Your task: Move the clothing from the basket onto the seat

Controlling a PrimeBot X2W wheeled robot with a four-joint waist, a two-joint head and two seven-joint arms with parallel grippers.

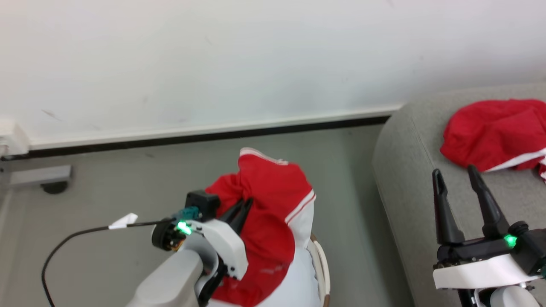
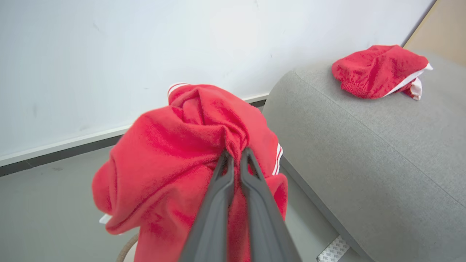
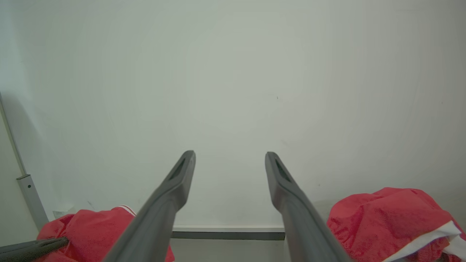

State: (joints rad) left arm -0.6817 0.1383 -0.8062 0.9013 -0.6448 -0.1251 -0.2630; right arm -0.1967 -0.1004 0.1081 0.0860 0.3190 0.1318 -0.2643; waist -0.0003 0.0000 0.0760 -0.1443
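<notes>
Left gripper (image 1: 242, 207), jaws pinched on a bunched fold, holds a red garment (image 1: 273, 192) — soft, likely light — above the basket (image 1: 323, 264) beside the seat (image 1: 405, 179), where a second garment (image 1: 495, 132) lies; right gripper (image 1: 455, 175), jaws wide, hangs empty.

A white wall (image 1: 213, 64) meets the grey floor (image 1: 128, 179).
</notes>
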